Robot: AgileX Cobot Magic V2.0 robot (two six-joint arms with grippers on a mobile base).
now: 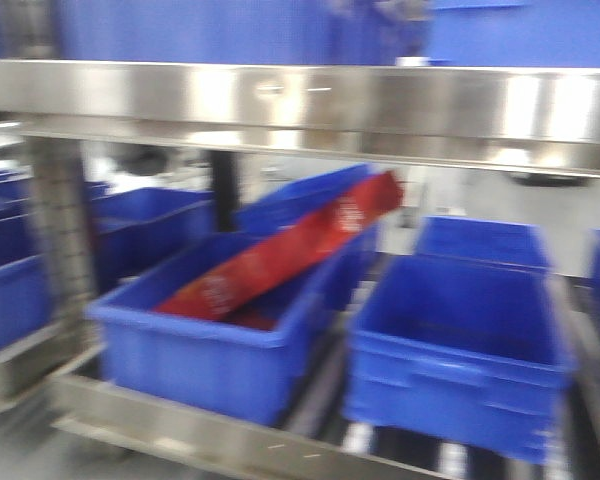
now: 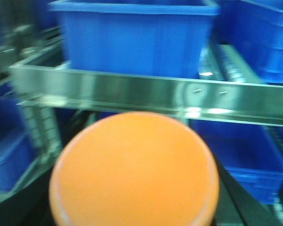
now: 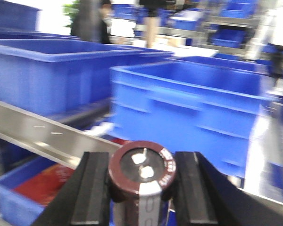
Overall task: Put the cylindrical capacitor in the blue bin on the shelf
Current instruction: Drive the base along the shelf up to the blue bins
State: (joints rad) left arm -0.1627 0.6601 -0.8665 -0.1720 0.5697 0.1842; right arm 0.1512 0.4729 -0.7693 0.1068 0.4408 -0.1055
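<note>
My right gripper (image 3: 141,186) is shut on the cylindrical capacitor (image 3: 142,170), a dark brown cylinder with two metal terminals on its top, held upright between the black fingers (image 3: 92,188). It hangs in front of the steel shelf's rail (image 3: 42,134), with an empty blue bin (image 3: 188,108) just beyond. In the front view the shelf (image 1: 300,100) holds blue bins, with an empty one (image 1: 460,340) at the right. My left gripper (image 2: 134,188) holds an orange round object (image 2: 134,169) that hides its jaws, facing the shelf rail (image 2: 146,92). Neither gripper shows in the front view.
A left blue bin (image 1: 210,350) holds a long red packet (image 1: 290,250) leaning over its rim. More blue bins stand behind and on a lower level (image 2: 245,150). The upper steel rail hangs low over the bins. A red packet lies in a lower bin (image 3: 42,183).
</note>
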